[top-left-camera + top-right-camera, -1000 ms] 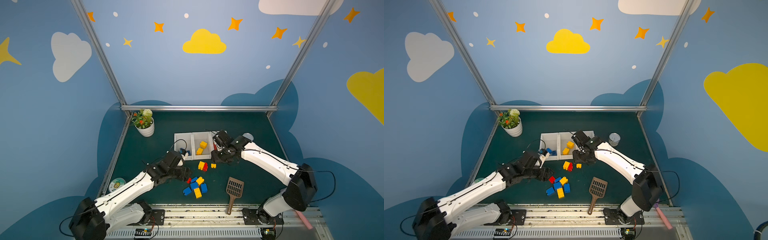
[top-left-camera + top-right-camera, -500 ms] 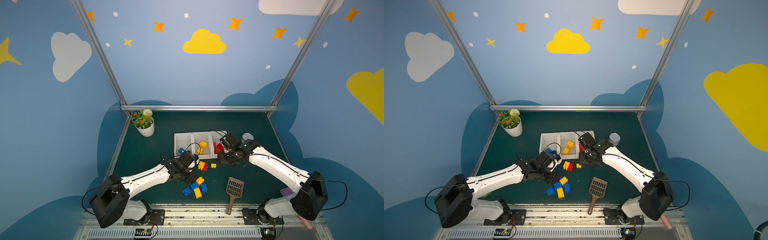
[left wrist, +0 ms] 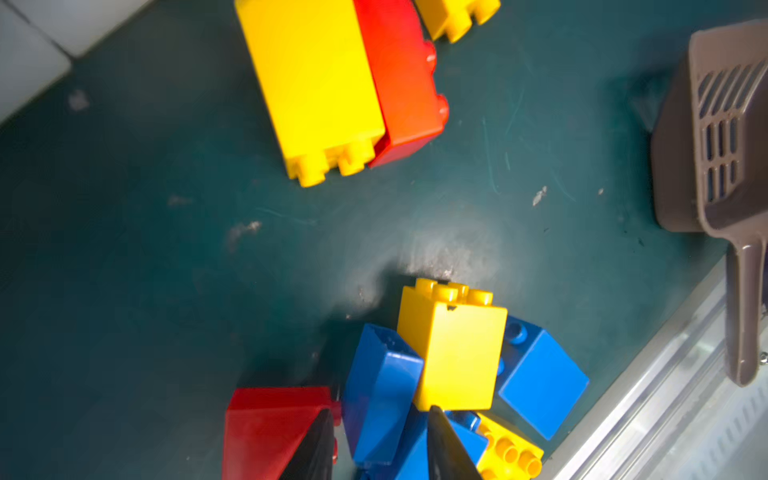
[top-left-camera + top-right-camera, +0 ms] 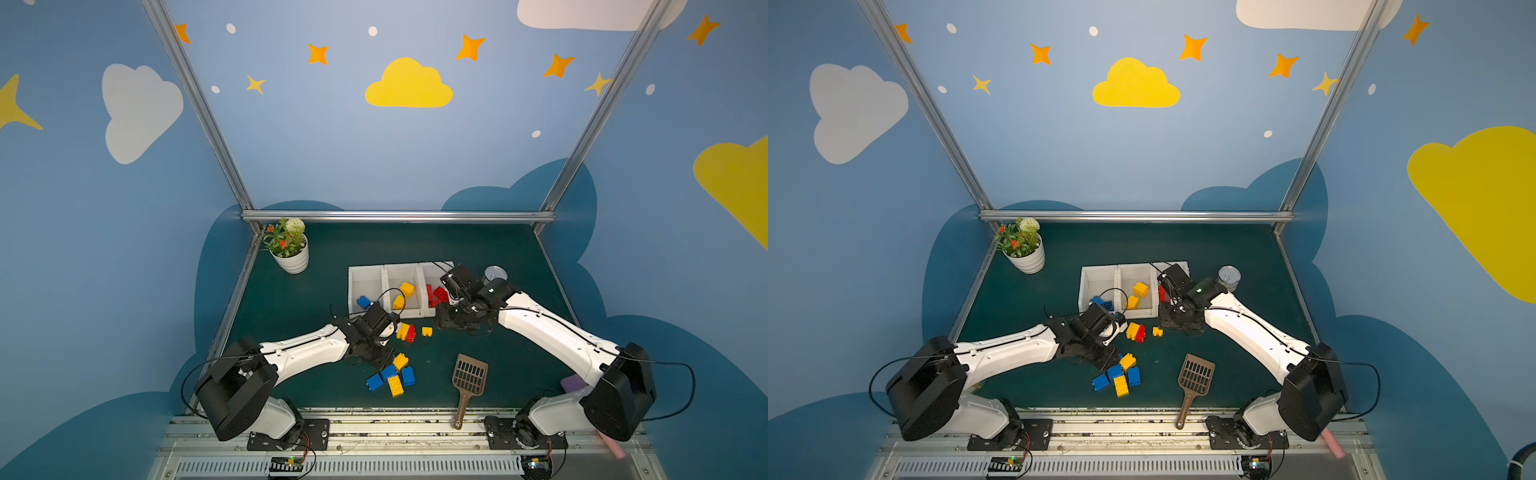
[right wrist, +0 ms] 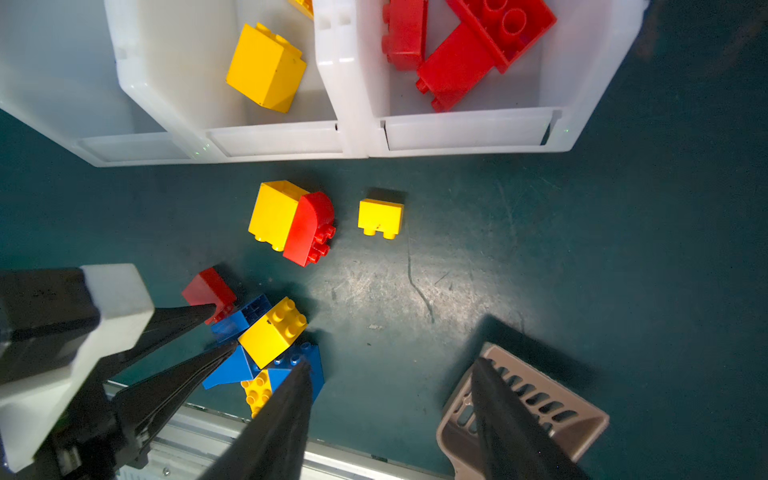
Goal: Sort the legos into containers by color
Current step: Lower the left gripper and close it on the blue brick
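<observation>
Evidently the blue brick is the target. The left jaws stand narrow, a finger on each side of it, and seem to pinch it, though the contact lies at the very rim of the left wrist view, so a firm grip is not certain. That brick sits in the pile near the middle of the front edge of the tabletop, just beside a yellow brick and a red brick. That is likely why the fingers slip in low between neighbours.

The right jaws hang moderately apart and empty, just in front of the 3 white bins, probably keeping clear of the pile. A blue piece lies in the bin nearest the left edge, so the blue brick belongs there.
</observation>
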Motion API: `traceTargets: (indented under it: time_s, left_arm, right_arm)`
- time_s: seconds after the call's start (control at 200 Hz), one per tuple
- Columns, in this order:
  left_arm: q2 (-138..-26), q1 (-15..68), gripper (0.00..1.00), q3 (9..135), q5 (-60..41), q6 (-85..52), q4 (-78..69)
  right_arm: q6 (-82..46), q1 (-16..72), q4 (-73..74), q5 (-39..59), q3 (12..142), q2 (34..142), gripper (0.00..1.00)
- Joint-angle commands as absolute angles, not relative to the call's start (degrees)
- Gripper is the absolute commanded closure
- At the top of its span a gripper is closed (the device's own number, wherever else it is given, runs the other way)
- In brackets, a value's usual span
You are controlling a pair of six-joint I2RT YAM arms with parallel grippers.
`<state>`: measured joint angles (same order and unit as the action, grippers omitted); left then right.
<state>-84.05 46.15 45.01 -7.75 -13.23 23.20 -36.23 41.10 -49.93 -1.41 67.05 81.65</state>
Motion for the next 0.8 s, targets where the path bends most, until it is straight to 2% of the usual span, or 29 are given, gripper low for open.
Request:
traceTargets:
  time_s: [0.0,0.35,0.796]
  left_arm:
    - [-85.3,46.2,0.64,46.1,-8.3,-12.5,23.5]
    - [-86.8,46.3,0.71,46.4,-6.1,-12.8,24.5]
    - [-83.8,46.4,0.68,46.0,-5.8,-12.3,27.4]
  right_arm:
    - [-36.7,40.7,-50.1,-1.5,66.6,81.8,0.39]
    - [-36.4,40.3,-50.5,-1.7,66.6,81.8,0.39]
    - [-36.6,40.0,-50.1,-1.2,66.0,81.8,0.40]
